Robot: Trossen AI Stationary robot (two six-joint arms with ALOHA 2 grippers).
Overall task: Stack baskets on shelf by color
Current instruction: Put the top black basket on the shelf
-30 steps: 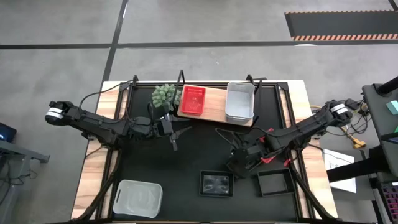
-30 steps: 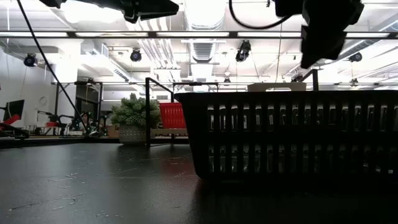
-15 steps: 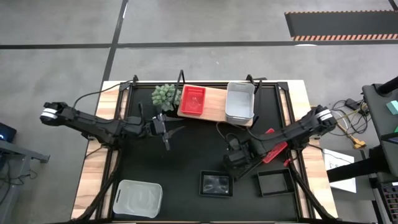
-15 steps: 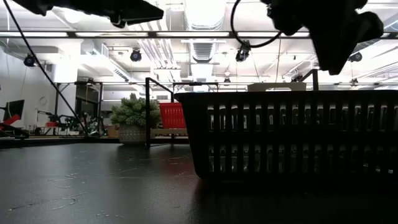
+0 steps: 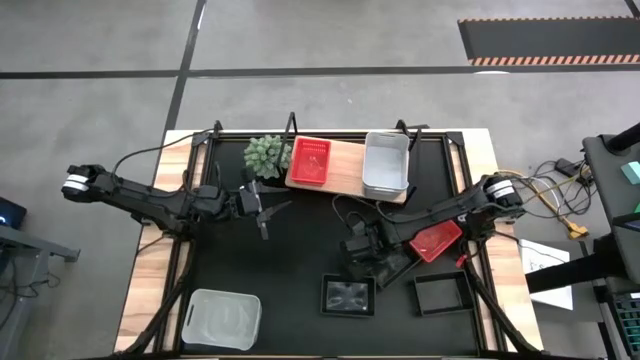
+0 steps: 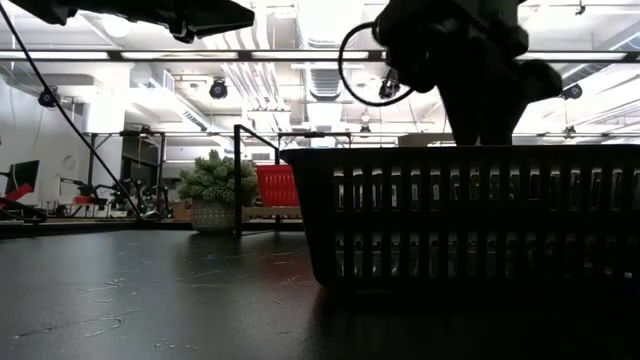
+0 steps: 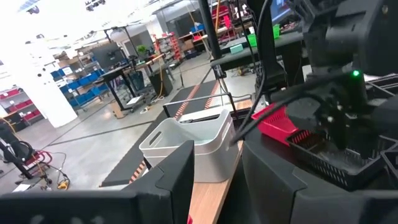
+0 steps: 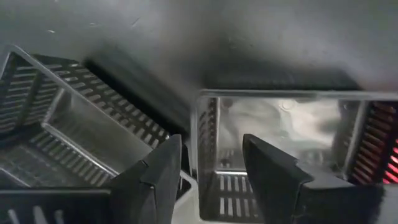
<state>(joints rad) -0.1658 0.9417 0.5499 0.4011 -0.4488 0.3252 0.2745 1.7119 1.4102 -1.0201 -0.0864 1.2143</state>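
On my overhead feed the shelf [image 5: 349, 172] sits at the far edge of the black mat [image 5: 300, 250], a pale wooden board with a red basket [image 5: 309, 161] on its left end and a stack of white-grey baskets [image 5: 386, 165] on its right end, with bare wood between them. A green spiky plant [image 5: 264, 152] stands just beside the red one, off the board. Near the front of the mat I see a black basket [image 5: 348, 296] whose floor gleams, a second black basket [image 5: 444, 294] to its right, and a translucent white basket [image 5: 220, 318] at the front left corner. Another red basket [image 5: 435, 241] lies on the mat's right side, partly under the right arm.

The right gripper [image 5: 362, 262] reaches in from the right edge and hangs low, just behind the gleaming black basket. Through its wrist camera I look straight down past both fingers [image 8: 152, 177], which stand apart with nothing between them, above the wall where two black baskets [image 8: 74, 124] meet.

The left gripper [image 5: 266, 207] stretches in from the left, level over the mat in front of the plant, fingers parted and gripping nothing; its wrist camera looks toward the white-grey stack [image 7: 189, 144] on the board
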